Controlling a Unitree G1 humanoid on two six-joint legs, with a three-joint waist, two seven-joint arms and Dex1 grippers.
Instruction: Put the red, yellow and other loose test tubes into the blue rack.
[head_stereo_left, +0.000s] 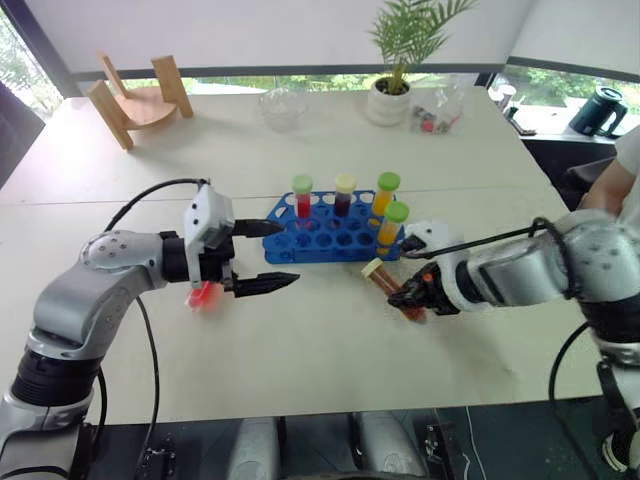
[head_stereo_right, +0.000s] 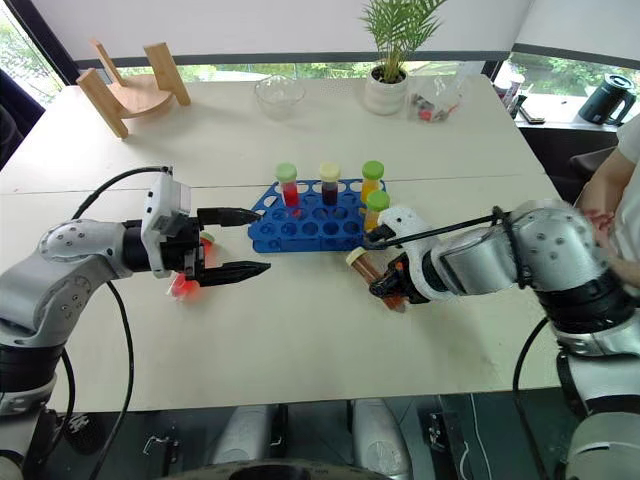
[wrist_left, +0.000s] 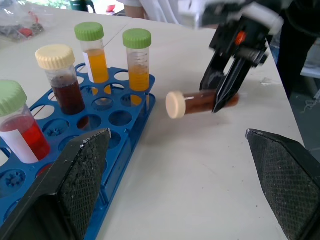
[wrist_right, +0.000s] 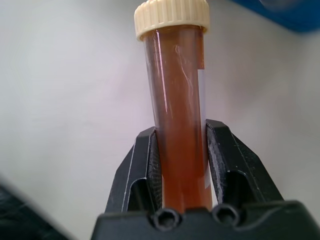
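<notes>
A brown tube (head_stereo_left: 388, 281) with a cream cap lies tilted just right of centre in the head view, its cap end pointing up-left toward the blue rack (head_stereo_left: 325, 232). The right hand (head_stereo_left: 412, 298) is clamped on the lower part of this tube, both black fingers (wrist_right: 145, 170) pressed against its sides; whether the tube is touching the tabletop (head_stereo_left: 300, 340) or is just above it cannot be told.

The rack sits at the centre of the frame, just up-left of the held tube. 4 tubes stand upright in it: a red tube (head_stereo_left: 303, 196) with a green cap at the left, a dark tube (head_stereo_left: 344, 194) with a cream cap next to it, and 2 orange tubes (head_stereo_left: 386, 194) with green caps at the right end. The remaining holes are open.

The left hand (head_stereo_left: 268, 256) is left of the rack, pointing toward it, its fingers spread wide and holding nothing. Just below and behind it, a red loose tube (head_stereo_left: 202, 295) lies on the tabletop.

At the top of the frame stand a wooden stand (head_stereo_left: 140, 98), a glass bowl (head_stereo_left: 282, 108) and a potted plant (head_stereo_left: 398, 60). A person's arm (head_stereo_right: 605, 205) shows at the right edge.
</notes>
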